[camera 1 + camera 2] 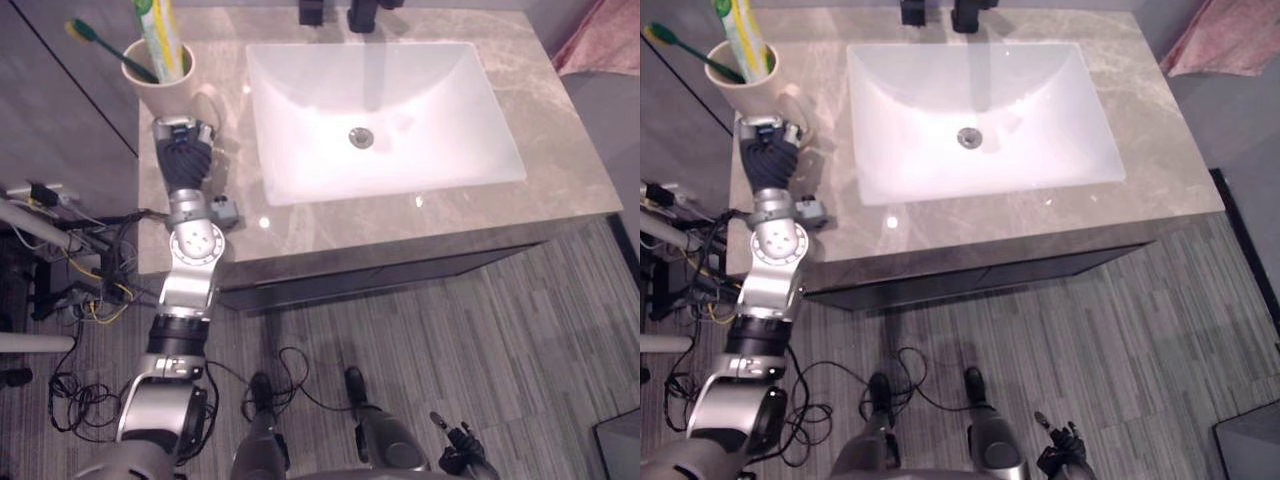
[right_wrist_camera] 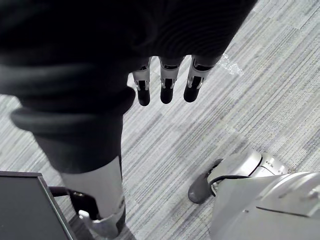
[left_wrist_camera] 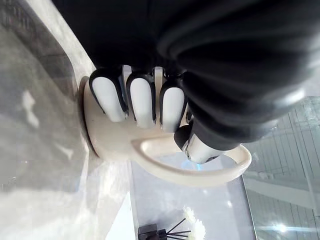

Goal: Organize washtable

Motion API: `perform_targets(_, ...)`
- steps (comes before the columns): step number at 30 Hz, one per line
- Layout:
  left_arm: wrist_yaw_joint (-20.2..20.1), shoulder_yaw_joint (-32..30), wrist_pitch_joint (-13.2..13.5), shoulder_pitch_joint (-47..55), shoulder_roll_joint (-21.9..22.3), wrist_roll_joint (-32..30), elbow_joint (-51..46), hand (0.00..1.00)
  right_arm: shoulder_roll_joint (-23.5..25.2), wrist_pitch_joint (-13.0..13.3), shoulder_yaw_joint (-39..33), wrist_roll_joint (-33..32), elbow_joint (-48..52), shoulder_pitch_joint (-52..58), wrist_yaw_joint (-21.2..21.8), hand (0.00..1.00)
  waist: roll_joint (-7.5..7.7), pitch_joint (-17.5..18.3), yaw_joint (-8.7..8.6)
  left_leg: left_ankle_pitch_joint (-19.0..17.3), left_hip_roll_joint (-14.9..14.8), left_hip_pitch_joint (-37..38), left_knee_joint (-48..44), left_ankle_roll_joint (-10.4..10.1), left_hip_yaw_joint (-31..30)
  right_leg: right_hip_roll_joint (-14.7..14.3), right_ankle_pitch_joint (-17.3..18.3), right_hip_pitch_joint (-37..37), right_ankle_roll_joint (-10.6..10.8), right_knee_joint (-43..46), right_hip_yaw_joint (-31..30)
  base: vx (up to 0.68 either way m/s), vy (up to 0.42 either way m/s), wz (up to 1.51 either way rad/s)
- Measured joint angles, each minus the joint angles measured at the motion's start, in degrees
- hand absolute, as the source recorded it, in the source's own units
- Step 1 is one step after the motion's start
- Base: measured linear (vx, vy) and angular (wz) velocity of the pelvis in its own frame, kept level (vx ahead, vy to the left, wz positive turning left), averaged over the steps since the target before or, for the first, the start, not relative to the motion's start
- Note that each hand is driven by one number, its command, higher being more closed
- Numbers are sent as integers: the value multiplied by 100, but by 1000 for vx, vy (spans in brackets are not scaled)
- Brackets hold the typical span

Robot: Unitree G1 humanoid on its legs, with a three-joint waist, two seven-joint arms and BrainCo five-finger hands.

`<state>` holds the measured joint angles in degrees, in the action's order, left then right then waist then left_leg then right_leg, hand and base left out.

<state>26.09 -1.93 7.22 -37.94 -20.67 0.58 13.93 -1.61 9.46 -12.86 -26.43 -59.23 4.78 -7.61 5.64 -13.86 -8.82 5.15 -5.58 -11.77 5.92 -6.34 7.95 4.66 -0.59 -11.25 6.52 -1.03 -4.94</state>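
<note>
A cream mug (image 1: 160,85) stands at the far left corner of the marble counter (image 1: 560,170), with a green toothbrush (image 1: 95,38) and a yellow-green toothpaste tube (image 1: 162,35) upright in it. My left hand (image 1: 182,150) reaches up to the mug's near side. In the left wrist view its fingers (image 3: 142,100) are curled against the mug (image 3: 110,135) body, and the thumb sits at the looped handle (image 3: 200,172). My right hand (image 2: 165,82) hangs low over the floor with relaxed, straight fingers and holds nothing.
A white rectangular sink (image 1: 290,175) takes up the middle of the counter, with a dark faucet (image 1: 365,15) behind it. A pink cloth (image 1: 600,40) lies off the counter's far right. A dark box (image 1: 622,440) stands on the floor at lower right.
</note>
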Motion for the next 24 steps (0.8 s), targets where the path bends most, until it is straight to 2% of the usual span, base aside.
perform_targets(5,47,-46,-11,-216,-56,109,19,100,-3,2,45,-2,-9,2,0,0,5,-82,-10,-3,7,-48,3,4,-1,4,-6,-79,7,34,-45,4,0,-2)
perform_targets(9,74,-49,-128,-360,-153,164,41,100,-4,6,220,-3,-9,2,5,0,6,-82,-36,1,-11,-120,4,10,18,-27,-21,-225,6,153,-158,5,-1,-7)
perform_targets(12,103,-93,-179,-460,-253,163,129,100,-4,10,276,-5,-8,2,5,0,12,-80,-125,2,-60,-195,5,7,4,-86,-85,-323,-15,199,-191,-18,-2,-3)
perform_targets(17,169,-97,-197,-665,-425,153,319,100,-11,9,437,-11,-7,20,7,0,17,-78,-147,-11,-212,-325,6,6,-87,-252,-317,-536,-127,196,-310,-52,-29,-16)
perform_targets(20,176,-89,-199,-857,-435,154,428,100,-14,15,456,-23,1,25,8,0,56,-96,-162,4,-259,-409,7,-20,-338,-333,-344,-632,-164,179,-301,-34,-41,-8)
perform_targets(24,175,-39,-238,-1098,-491,156,636,100,-107,18,494,-74,1,27,9,0,100,-119,-209,96,-322,-437,6,-140,-307,-424,-355,-663,-191,71,-315,-32,-47,-13)
